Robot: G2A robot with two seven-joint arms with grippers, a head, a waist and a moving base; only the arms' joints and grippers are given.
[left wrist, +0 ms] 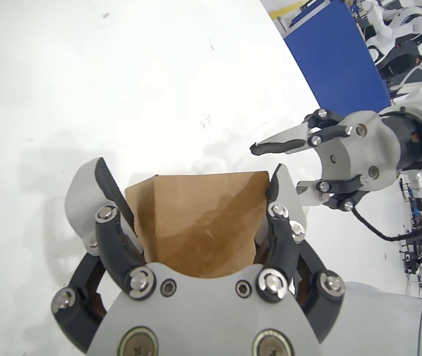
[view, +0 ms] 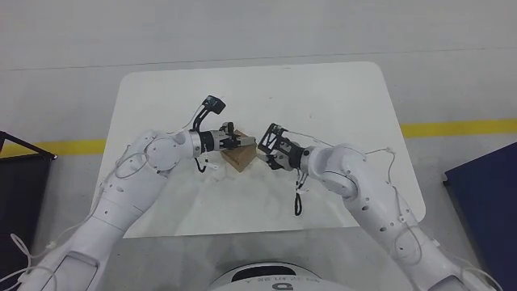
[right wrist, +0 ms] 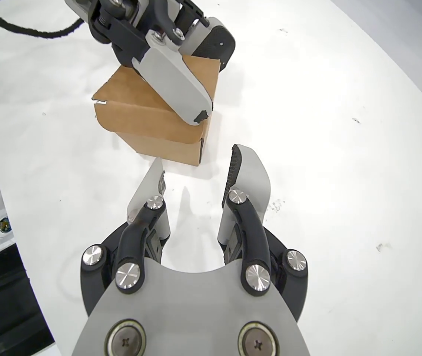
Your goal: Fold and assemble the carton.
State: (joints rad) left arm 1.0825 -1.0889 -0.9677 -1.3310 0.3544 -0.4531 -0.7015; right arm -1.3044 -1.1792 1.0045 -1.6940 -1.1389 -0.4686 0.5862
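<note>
Carton (view: 239, 158) of brown card is sitting near the middle of the white table (view: 339, 97), and we are seeing our left gripper (left wrist: 192, 175) standing wide open around it, one jaw on each side. Our right gripper (right wrist: 196, 159) is hovering just beside the box, its jaws standing spread apart and grasping nothing.

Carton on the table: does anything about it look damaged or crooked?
Yes. The carton has a ragged, torn corner, and the edge beside it is rounded rather than sharply creased. The left gripper is open around it.
</note>
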